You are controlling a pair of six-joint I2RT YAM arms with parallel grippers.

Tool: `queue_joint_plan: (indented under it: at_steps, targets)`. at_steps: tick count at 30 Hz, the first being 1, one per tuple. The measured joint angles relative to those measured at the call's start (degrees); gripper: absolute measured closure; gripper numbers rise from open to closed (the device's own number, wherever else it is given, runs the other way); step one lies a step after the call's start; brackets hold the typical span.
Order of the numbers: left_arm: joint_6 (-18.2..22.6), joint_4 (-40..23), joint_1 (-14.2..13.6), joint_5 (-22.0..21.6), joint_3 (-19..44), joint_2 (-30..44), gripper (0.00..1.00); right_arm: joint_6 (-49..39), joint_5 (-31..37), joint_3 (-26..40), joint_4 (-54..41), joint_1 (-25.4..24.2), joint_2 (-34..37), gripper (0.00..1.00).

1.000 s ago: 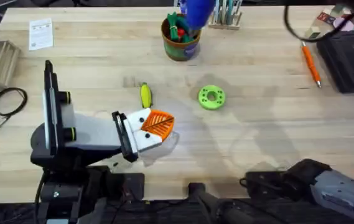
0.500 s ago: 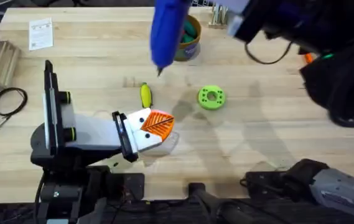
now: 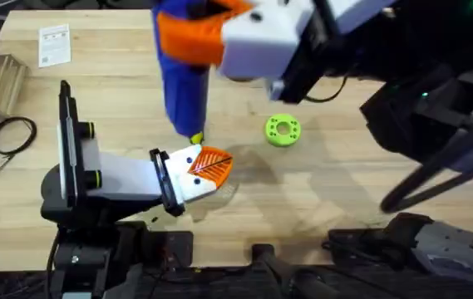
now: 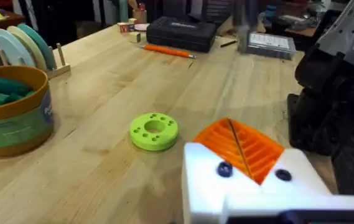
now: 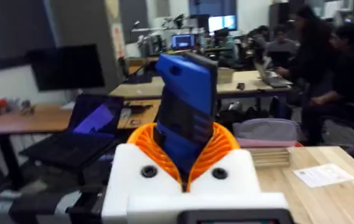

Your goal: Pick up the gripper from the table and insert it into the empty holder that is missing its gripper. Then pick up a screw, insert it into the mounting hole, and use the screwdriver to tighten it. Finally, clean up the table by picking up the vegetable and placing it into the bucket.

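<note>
The right gripper [image 3: 199, 37], white with orange ribbed fingers [image 5: 217, 146], reaches across the light wooden bench [image 3: 344, 183] toward its 11 o'clock area and clamps the bright blue pen-shaped electric screwdriver [image 3: 182, 87] between those fingers. The screwdriver hangs roughly upright, its lower end just above the white blocky plastic gripper [image 3: 188, 176] at the tip of the left arm, near the bench's 7 o'clock side. In the right wrist view the blue body [image 5: 186, 118] rises straight out of the orange fingers.

The small orange ribbed plastic fingers of that gripper are shut; the left wrist view shows them together on the white blocks, with nothing between them.

The small yellow elongated toy vegetable [image 3: 195, 136] is almost wholly hidden behind the screwdriver's lower end; a sliver shows at its tip. The flat green holed disc [image 3: 283, 129] lies just past the left gripper toward 1 o'clock, apart from it. The round olive-brown bucket [image 4: 12, 112], holding green pieces, stands near the disc in the left wrist view; overhead the right arm covers it.

A thin orange pen [image 4: 167, 51] and a black case [image 4: 183, 31] lie toward 2 o'clock; a black cable coil [image 3: 12, 134] lies at 9 o'clock, a white paper card [image 3: 54, 44] at 10 o'clock
</note>
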Motion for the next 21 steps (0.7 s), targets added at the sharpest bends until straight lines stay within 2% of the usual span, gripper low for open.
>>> queue_joint_plan:
  at_steps: [8, 21]
  targets:
    - [0.0, 0.0, 0.0, 0.0, 0.0, 0.0, 0.988, -7.8, -1.7, 0.0, -0.1, 3.3, 2.7, 0.978]
    - [0.0, 0.0, 0.0, 0.0, 0.0, 0.0, 0.988, -10.7, -4.9, 0.0, -2.8, 3.4, 2.9, 0.978]
